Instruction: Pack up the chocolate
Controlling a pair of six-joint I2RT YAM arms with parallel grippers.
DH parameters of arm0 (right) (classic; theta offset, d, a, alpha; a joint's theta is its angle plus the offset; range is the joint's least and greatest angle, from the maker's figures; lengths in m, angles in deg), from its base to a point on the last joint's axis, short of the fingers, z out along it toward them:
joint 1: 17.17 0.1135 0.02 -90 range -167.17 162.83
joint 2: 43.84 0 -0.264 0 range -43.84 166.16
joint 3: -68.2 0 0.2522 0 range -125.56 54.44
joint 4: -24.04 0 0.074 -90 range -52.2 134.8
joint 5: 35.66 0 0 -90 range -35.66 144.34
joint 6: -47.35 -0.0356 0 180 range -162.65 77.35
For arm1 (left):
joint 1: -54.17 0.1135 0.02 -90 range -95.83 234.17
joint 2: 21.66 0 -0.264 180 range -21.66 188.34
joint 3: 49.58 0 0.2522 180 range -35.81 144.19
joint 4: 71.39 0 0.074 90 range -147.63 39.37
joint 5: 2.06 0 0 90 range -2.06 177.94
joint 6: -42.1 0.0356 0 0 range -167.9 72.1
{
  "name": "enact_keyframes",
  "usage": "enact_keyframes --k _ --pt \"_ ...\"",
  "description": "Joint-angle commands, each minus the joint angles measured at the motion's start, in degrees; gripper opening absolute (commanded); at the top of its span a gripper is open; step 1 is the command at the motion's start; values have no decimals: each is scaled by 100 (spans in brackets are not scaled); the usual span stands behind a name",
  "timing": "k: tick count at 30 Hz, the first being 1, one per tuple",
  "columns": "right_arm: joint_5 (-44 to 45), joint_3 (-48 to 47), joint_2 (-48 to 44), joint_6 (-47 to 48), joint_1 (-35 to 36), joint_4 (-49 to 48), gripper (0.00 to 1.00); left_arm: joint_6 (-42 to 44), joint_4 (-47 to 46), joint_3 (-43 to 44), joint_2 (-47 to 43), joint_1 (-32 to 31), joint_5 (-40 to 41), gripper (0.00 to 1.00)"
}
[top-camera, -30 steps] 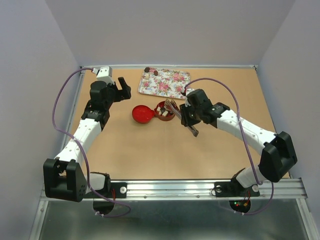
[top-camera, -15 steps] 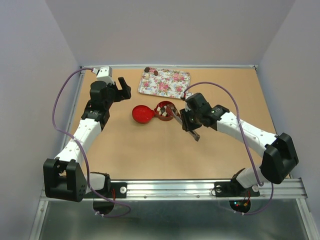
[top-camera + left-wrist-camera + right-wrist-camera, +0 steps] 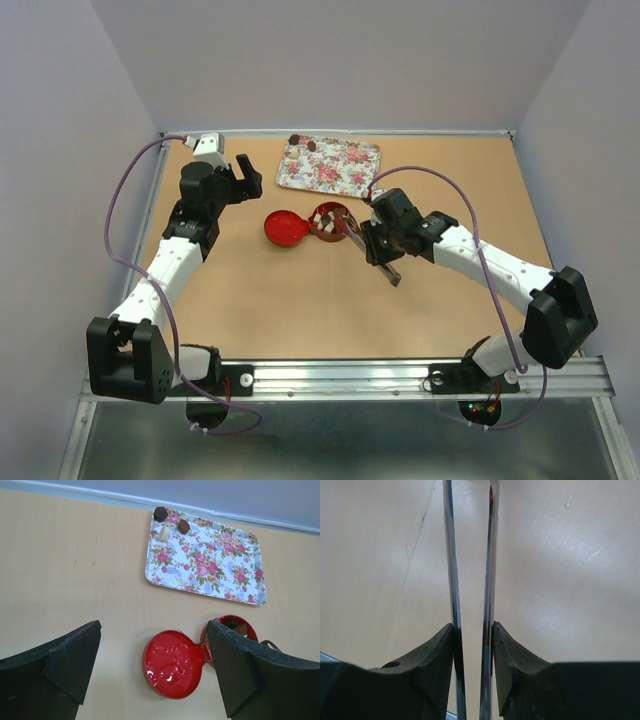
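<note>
Seen from above, two white-and-black robot arms are stretching out over a tan tabletop [image 3: 300, 300]. The right fingers [image 3: 436, 652] are pinching a pair of long metal tongs [image 3: 451, 555], pressing on both blades from the outside. The blades are running almost parallel with a narrow gap between them. The far end of the tongs is lying over the right side of a small round red tin [image 3: 328, 222] near the middle of the tabletop. The tin's red lid [image 3: 173, 663] is lying flat just beside it on the left. The left fingers [image 3: 70, 660] are spread wide, holding nothing and hanging in the air off to the left of the lid. Three chocolate pieces [image 3: 160, 513], one dark, one cream and one reddish-brown, are sitting on the far left corner of a flowered tray [image 3: 215, 565] beyond the tin. Something brown is showing inside the tin.
</note>
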Motion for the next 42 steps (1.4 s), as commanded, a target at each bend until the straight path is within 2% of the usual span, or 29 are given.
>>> enact_keyframes --k 1,16,28,34,42 --pt "97 -138 12 48 74 -30 32 -32 -145 350 -212 20 -52 99" --pt "194 -191 65 13 110 -4 48 -41 -136 341 -221 20 -69 99" --pt "335 -384 -67 -13 110 5 49 -41 -145 341 -247 20 -69 99" --pt "773 -779 -375 13 110 5 49 -59 -145 341 -238 20 -69 99" --pt "958 -1131 -60 188 119 -4 47 -41 -136 332 -256 20 -61 99"
